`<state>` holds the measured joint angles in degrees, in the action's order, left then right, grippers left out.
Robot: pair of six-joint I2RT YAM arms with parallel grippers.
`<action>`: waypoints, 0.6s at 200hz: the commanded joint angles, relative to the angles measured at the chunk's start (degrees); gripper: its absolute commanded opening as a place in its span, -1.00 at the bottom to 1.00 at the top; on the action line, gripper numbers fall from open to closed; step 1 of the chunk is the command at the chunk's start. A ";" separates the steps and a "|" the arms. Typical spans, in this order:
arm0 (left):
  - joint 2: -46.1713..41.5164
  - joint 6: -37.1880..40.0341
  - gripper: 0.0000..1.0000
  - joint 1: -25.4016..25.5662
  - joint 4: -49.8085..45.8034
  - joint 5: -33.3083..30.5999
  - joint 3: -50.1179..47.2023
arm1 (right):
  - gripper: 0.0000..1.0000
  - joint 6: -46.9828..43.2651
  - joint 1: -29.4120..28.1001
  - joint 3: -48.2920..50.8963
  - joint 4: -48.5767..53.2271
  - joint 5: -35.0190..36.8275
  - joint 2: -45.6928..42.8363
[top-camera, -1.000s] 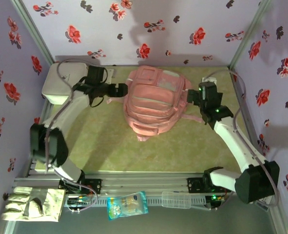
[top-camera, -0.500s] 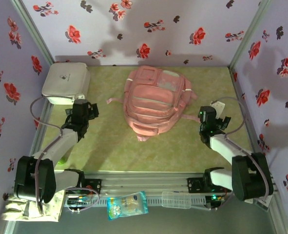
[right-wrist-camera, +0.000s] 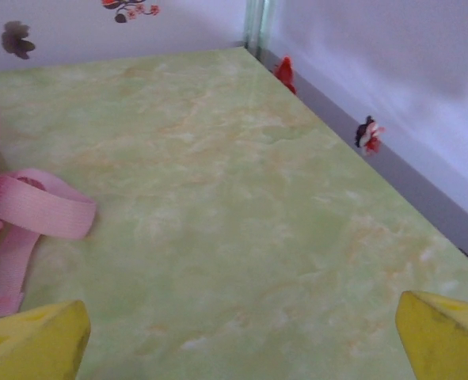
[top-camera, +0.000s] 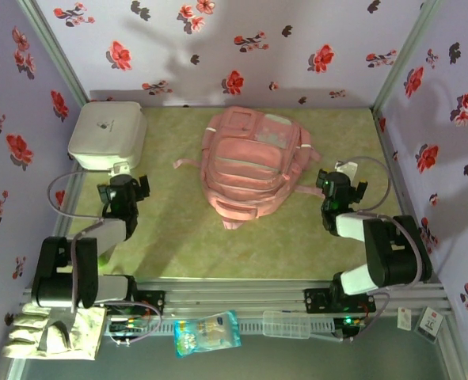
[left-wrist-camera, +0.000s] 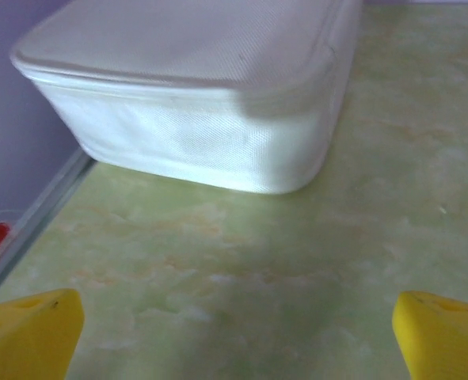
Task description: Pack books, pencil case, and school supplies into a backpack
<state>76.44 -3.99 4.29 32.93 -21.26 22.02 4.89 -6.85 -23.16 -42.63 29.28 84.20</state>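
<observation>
A large pink backpack lies flat near the middle of the green marbled tabletop. Its front pockets face up and its straps spill out on both sides. Two robot arms sit folded low, one on either side of it.

The left arm points the left jaws toward a white rounded box in the far left corner. Seen from the left wrist, the two yellow fingertips stand wide apart at the frame's bottom corners, holding nothing. The box sits just ahead of them, untouched.

The right arm rests with the right jaws just beside the backpack's right-hand side. From the right wrist, its yellow fingertips are likewise spread wide and grip nothing. A loop of pink strap lies on the tabletop ahead and to the left, apart from them.

Lilac walls printed with red and dark flowers enclose the cell. On the ledge in front of the arm bases lie a pale work glove and a blue-and-white bag.
</observation>
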 commanded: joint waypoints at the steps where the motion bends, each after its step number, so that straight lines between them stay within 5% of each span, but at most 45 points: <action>1: 1.47 4.59 0.99 -1.33 13.34 8.42 -1.88 | 0.99 -1.32 1.37 1.97 -7.95 -7.14 1.81; 26: 5.18 4.88 0.99 -2.67 17.86 14.90 -2.50 | 0.99 -0.67 3.02 3.78 -12.25 -11.74 3.47; 120: 11.99 4.17 0.99 -3.59 17.85 15.35 0.56 | 0.99 1.36 4.22 1.99 -10.01 -9.02 5.11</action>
<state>87.94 -0.40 1.78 50.13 -6.52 20.51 5.13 -2.96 -20.14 -52.03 19.33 89.27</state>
